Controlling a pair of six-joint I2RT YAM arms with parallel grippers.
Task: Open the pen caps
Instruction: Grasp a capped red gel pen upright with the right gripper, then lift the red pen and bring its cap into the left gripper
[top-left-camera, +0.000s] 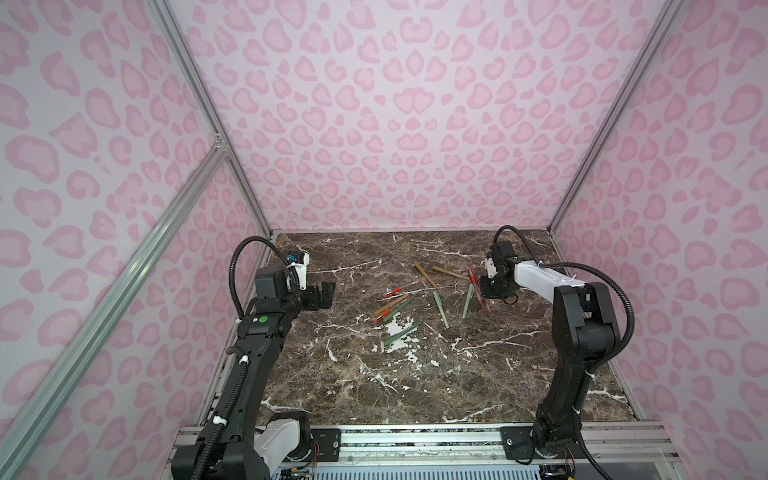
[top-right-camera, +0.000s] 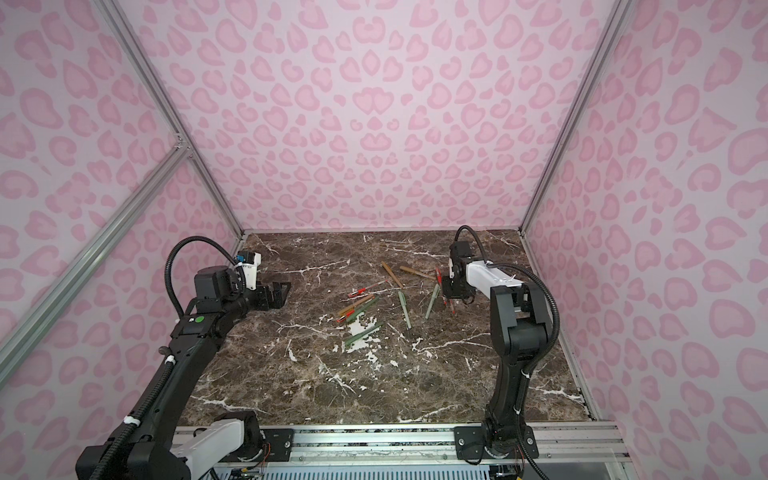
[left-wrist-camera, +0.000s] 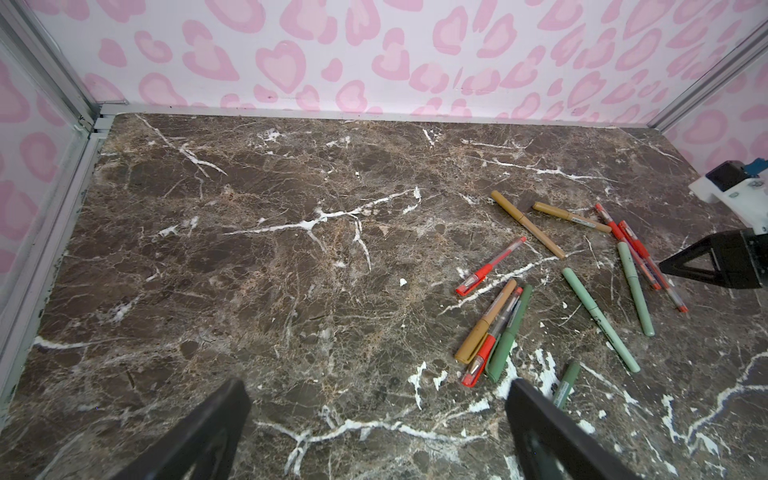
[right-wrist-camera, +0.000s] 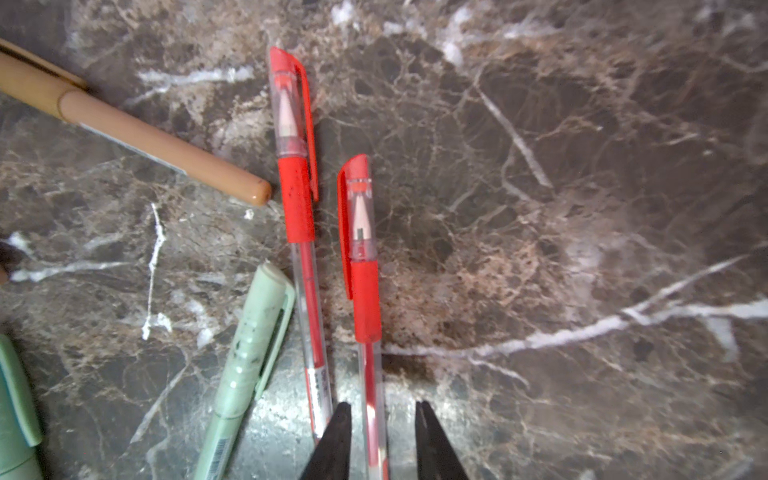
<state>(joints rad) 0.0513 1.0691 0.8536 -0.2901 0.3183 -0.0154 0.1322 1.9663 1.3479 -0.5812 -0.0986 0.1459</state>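
Several capped pens in red, sage green and tan lie scattered mid-table in both top views, a bunch of them (top-left-camera: 390, 309) (top-right-camera: 357, 307) left of centre. My right gripper (right-wrist-camera: 381, 405) (top-left-camera: 486, 291) is down at the table, its jaws narrowed around the clear barrel of a red pen (right-wrist-camera: 365, 299). A thin strip of marble shows on each side of the barrel. That pen's red cap (right-wrist-camera: 359, 208) is on. A second capped red pen (right-wrist-camera: 297, 187) lies just beside it. My left gripper (left-wrist-camera: 376, 386) (top-left-camera: 322, 293) hovers open and empty at the table's left.
Close to the right gripper lie a sage green pen (right-wrist-camera: 253, 353) and a tan pen (right-wrist-camera: 158, 145). A dark green pen (left-wrist-camera: 566, 384) lies on the table, well to the right of the left gripper. Pink patterned walls with aluminium posts (top-left-camera: 249, 195) enclose the marble table (top-left-camera: 415, 395).
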